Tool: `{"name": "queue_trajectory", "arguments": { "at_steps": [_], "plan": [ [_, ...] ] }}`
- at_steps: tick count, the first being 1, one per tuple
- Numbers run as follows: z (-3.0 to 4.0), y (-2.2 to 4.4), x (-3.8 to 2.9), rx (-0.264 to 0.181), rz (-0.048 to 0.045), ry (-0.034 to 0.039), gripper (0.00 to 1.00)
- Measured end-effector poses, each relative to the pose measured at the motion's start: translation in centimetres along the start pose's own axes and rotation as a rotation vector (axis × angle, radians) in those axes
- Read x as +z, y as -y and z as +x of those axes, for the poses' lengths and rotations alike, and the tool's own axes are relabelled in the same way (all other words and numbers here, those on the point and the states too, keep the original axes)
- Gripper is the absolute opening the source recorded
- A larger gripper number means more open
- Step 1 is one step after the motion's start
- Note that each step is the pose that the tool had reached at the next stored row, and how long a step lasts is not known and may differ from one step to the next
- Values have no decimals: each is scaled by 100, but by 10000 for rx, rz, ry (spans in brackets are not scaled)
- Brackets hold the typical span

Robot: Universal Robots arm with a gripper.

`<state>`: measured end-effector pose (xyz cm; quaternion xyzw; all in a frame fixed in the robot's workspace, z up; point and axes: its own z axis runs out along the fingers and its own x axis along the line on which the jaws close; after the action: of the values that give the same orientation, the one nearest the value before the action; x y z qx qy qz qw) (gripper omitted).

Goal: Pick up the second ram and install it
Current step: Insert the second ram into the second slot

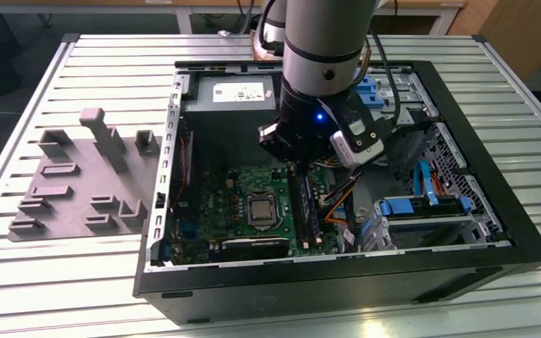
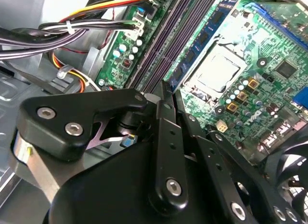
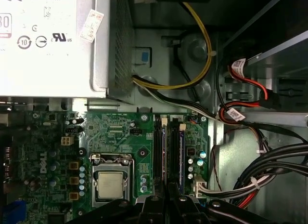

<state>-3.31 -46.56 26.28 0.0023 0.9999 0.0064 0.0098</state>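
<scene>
My gripper reaches down into the open computer case, over the far end of the motherboard's memory slots. In the second wrist view the second ram, a dark stick with bluish labels, stands on edge in the slot beside the processor. The gripper is shut, and its tips sit at that stick's far end. In the first wrist view the gripper lines up with the slot bank. A stick with bluish labels stands there; I cannot tell whether it is the same one.
Bundled black, yellow and red cables run close beside the slots. The power supply fills the case's far corner, and a drive bay with blue tabs sits at the exterior view's right. Grey holder blocks stand on the slatted table outside the case.
</scene>
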Motion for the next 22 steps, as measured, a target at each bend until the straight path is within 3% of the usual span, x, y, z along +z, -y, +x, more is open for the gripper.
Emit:
{"name": "queue_trajectory", "arguments": {
  "at_steps": [5, 9, 11, 22],
  "plan": [
    [0, 0, 3, 0, -1, -3, 14],
    [-13, 0, 20, 1, -2, -138, 14],
    [-20, 5, 31, 2, -1, -164, 14],
    [-26, 68, 200, 261, 2, -173, 14]
  ]
}}
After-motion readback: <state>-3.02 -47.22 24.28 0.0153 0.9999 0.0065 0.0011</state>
